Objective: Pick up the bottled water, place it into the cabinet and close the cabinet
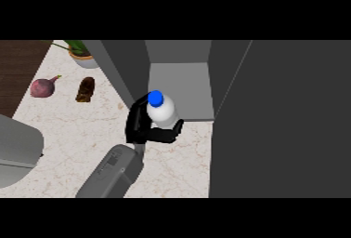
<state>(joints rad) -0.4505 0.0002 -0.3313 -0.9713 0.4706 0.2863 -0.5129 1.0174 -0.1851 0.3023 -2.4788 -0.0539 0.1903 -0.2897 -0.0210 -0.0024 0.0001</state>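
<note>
— So, which step are you at now?
— Placing, I think. My left robot hand (147,135) is curled round the bottled water (162,111), fingers on its left side and thumb on the near right side, so it is clamped on the bottle. The blue cap points up towards me.
— And where is the bottle?
— At the front of the open cabinet (185,88), just at the near lip of its grey shelf floor. I cannot tell if its bottom touches the shelf.
— What does the next move need?
— I judge I must carry the bottle further in, to the far side, set it down upright, then let the fingers go apart and draw back without knocking it. After this the door must be shut. The big dark panel (288,121) at the right is probably this door, standing open.
— Anything in your way?
— No. On the bench (75,125) a purple vegetable (43,87) and a brown thing (85,89) lie far left, well apart from the bottle.
</note>
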